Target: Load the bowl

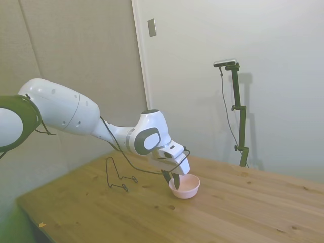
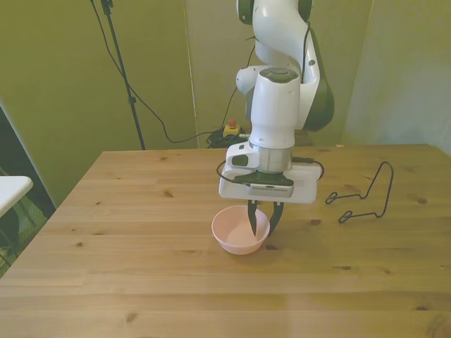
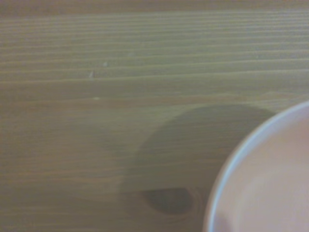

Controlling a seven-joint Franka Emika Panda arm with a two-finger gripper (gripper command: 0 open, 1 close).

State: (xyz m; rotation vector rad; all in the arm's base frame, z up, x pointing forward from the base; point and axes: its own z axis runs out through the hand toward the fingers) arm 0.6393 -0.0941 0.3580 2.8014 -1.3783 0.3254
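Near the wooden table's (image 2: pixel 141 282) middle, smooth round pale pink bowl (image 2: pixel 232 241) upright, mouth up, no long axis, gripper (image 2: pixel 263 224) open astride its right rim in the front view, thin black wire rack (image 2: pixel 366 197) further right.

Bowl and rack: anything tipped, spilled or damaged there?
Nothing stands out. The bowl sits upright on the table, looks empty and unbroken, with the pincer straddling its rim. The wire rack stands apart, toward the front view's right.
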